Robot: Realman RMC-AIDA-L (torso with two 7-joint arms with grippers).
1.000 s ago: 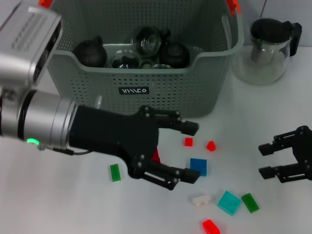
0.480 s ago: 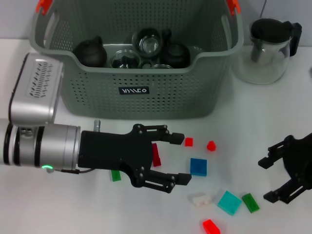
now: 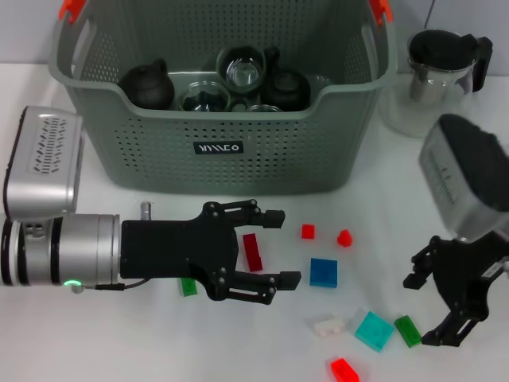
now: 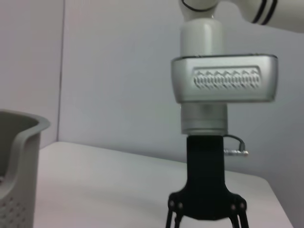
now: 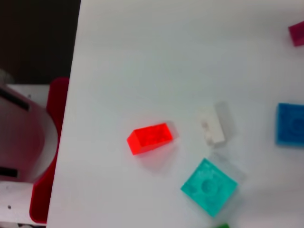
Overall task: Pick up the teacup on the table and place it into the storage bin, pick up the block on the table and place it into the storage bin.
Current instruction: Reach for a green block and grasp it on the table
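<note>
Our left gripper's point(image 3: 266, 247) fingers are spread high above a dark red block point(image 3: 253, 252) lying flat on the tabletop point(image 3: 119, 334); our right gripper point(image 3: 437, 298) is hovering spread over a green block point(image 3: 408, 330). The grey-green bin point(image 3: 223, 147) is holding dark teapots point(image 3: 147, 85).

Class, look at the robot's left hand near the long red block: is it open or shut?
Open: the left hand has its fingers spread well above the long red block, not touching it.
</note>
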